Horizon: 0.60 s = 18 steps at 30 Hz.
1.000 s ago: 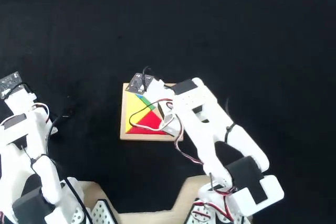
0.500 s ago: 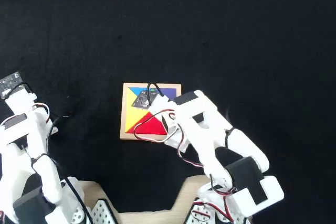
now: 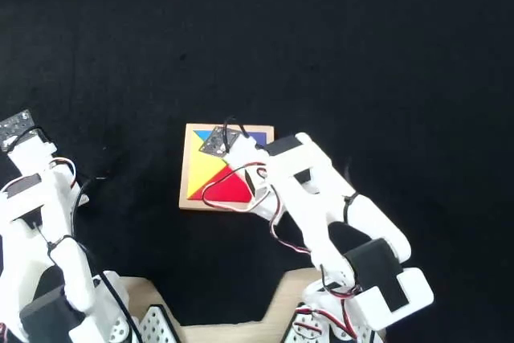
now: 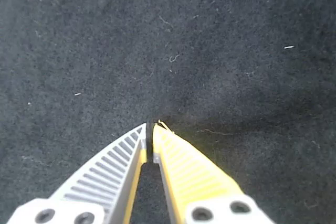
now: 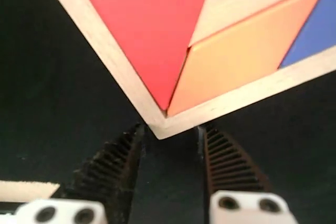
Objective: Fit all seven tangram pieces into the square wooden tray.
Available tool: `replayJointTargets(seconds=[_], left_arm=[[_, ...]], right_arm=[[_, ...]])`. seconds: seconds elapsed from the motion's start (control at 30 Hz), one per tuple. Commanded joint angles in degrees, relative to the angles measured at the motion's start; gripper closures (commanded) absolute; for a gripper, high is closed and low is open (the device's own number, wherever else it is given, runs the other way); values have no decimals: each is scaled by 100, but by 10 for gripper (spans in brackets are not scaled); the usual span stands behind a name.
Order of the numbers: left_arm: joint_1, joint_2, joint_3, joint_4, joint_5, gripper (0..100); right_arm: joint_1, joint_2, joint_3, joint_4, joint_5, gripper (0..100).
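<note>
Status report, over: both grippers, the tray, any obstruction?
Left gripper shut over bare cloth. Right gripper open, straddling a corner of the tray. Red triangle and orange piece seated at that corner. From above, its arm hides some pieces.

We see soft, even light: the wooden tray (image 3: 184, 168) stands bright against the black cloth (image 3: 361, 62) around it, which swallows almost every shadow. Beside the tray the white right arm (image 3: 321, 198) looks nearly washed out. The tray's red piece (image 5: 142, 24) is lit flat.
</note>
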Motion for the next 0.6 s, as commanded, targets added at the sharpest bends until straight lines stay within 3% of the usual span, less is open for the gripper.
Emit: replayJointTargets(seconds=[0.0, 0.57], left_arm=[[75, -79, -22, -53, -18, 970], [57, -79, -22, -44, -18, 970]], right_arm=[[53, -31, -444, -114, -53, 843], [281, -57, -549, -369, -53, 842]])
